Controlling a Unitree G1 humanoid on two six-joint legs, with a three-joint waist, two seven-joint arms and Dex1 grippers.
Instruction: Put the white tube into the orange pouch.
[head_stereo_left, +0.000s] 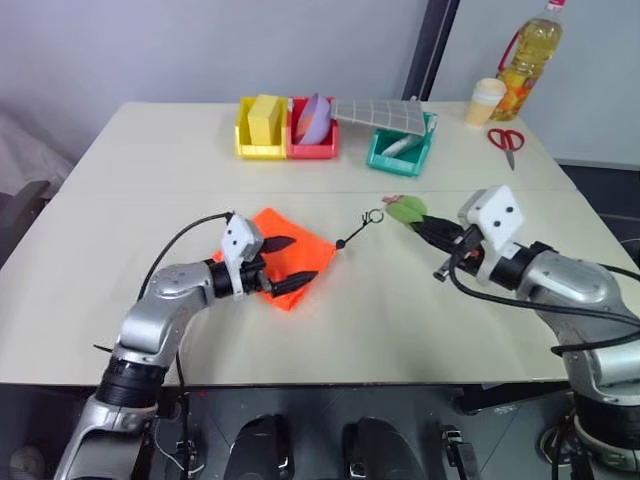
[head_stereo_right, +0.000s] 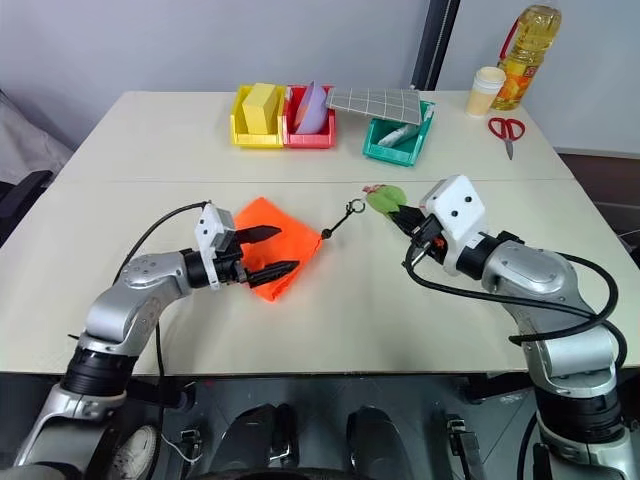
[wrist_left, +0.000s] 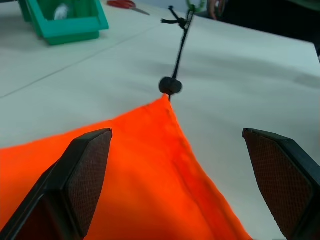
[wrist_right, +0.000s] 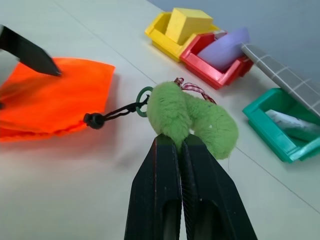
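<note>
Nearest to us, our left gripper (head_stereo_left: 285, 262) hovers with its 2 black fingers spread wide over the orange pouch (head_stereo_left: 283, 255), whose corner at the cord is pulled up off the table (head_stereo_left: 150, 200); 1 finger sits above the fabric and the other just past its edge. From the pouch corner ahead of that gripper a thin black cord (wrist_left: 179, 47) with a round toggle runs to a green ring (wrist_right: 143, 94). Our right gripper (wrist_right: 181, 142) is clamped tight on a fuzzy green plush (wrist_right: 192, 117) that hangs at that ring, lifted clear of the table. Well beyond the right gripper stand 3 bins: yellow (head_stereo_left: 260, 127), red (head_stereo_left: 312, 128) and teal (head_stereo_left: 401, 148). A whitish tube (wrist_right: 292, 125) lies in the teal bin; we cannot tell whether it is the white tube.
</note>
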